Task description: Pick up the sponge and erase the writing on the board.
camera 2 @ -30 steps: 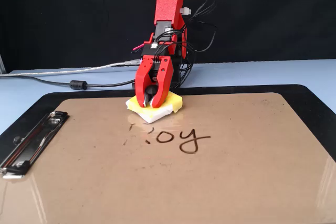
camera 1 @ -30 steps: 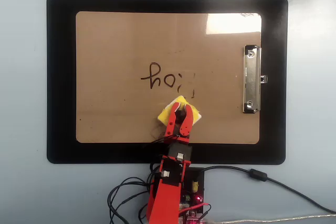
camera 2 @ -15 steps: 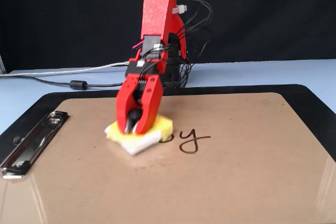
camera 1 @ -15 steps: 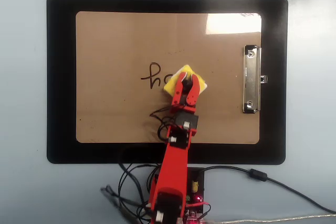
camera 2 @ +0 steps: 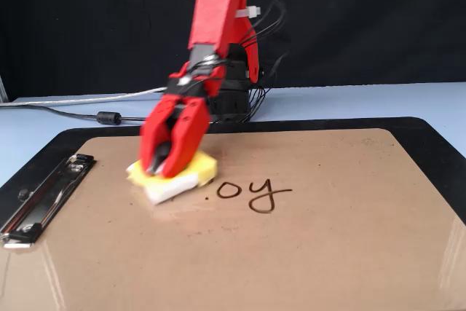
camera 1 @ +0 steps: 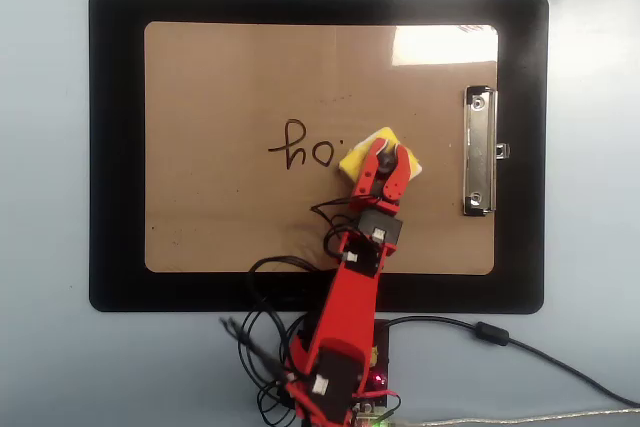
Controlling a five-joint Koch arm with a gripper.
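Note:
The tan board (camera 1: 220, 217) lies on a black mat (camera 1: 115, 147), with its silver clip (camera 1: 478, 152) at the right in the overhead view. The dark writing (camera 1: 305, 147) sits near the board's middle; it reads like "oy" in the fixed view (camera 2: 255, 191). My red gripper (camera 1: 388, 152) is shut on the yellow sponge (camera 1: 356, 157) and presses it flat on the board just right of the writing. In the fixed view the gripper (camera 2: 162, 169) covers the sponge's knob, and the sponge (camera 2: 182, 178) lies left of the letters on the board (camera 2: 328, 253).
The arm's base and tangled cables (camera 1: 270, 347) sit at the near edge of the mat in the overhead view. A cable with a ferrite bead (camera 2: 108, 116) runs along the pale blue table. The clip (camera 2: 44, 194) lies left of the sponge in the fixed view.

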